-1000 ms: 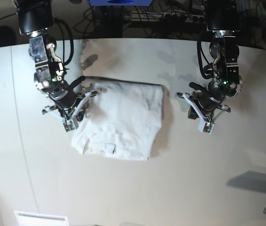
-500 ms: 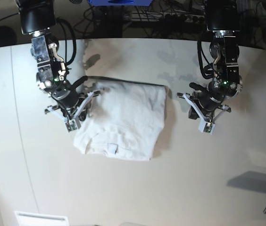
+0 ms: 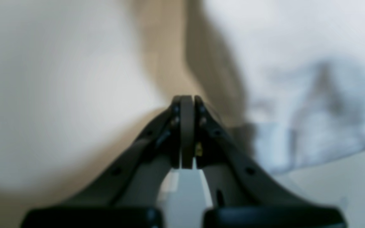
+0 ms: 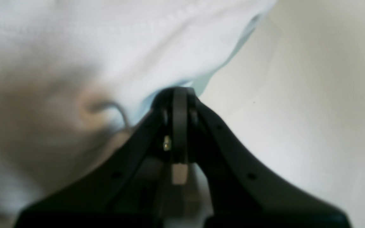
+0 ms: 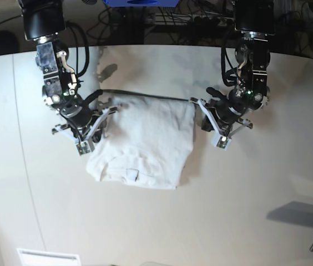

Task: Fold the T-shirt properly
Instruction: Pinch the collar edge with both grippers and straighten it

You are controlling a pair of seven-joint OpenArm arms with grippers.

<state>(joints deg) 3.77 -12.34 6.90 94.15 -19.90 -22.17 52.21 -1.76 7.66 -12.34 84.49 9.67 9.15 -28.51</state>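
Two robot grippers, jaws together and empty, flank a folded white T-shirt [image 5: 142, 144] mid-frame: right gripper [image 5: 83, 145] at its left edge, left gripper [image 5: 221, 143] just right.

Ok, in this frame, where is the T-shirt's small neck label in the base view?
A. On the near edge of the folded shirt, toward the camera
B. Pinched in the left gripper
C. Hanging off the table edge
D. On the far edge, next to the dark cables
A: the neck label sits at the near edge of the T-shirt, which lies folded on the table between both arms.
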